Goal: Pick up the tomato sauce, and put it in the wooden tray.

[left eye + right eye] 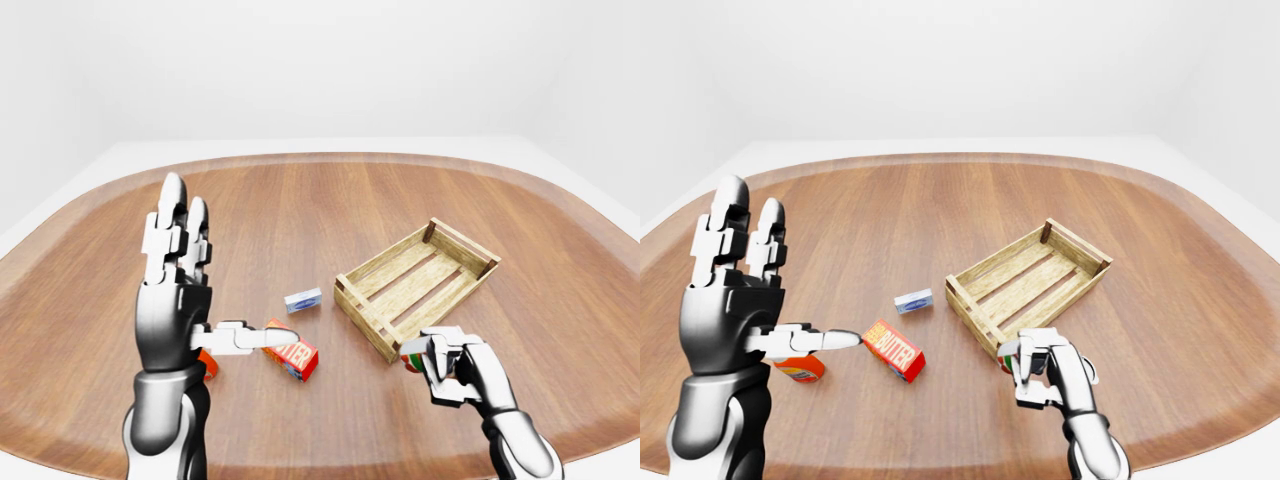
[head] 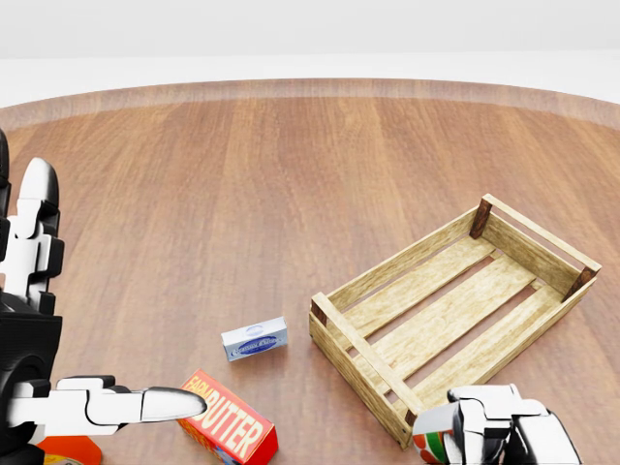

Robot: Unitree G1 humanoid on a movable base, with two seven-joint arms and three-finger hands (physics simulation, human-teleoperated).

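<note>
The tomato sauce [image 1: 409,358] is a small can with a red, green and white label. My right hand [image 1: 452,370] is shut on it, low in the left-eye view, just below the near corner of the wooden tray [image 1: 362,318]. The can is mostly hidden by the fingers; it also shows in the right-eye view [image 1: 1008,357]. The tray is a slatted wooden crate lying at an angle, right of the middle, with nothing in it. My left hand [image 1: 185,285] is open and raised at the left, fingers up and thumb pointing right, holding nothing.
A red butter box [image 2: 230,426] lies left of the tray, under my left thumb. A small blue and white box [image 1: 303,299] lies just above it. An orange container [image 1: 798,370] stands below my left hand. The round wooden table's edge [image 1: 330,157] curves across the top.
</note>
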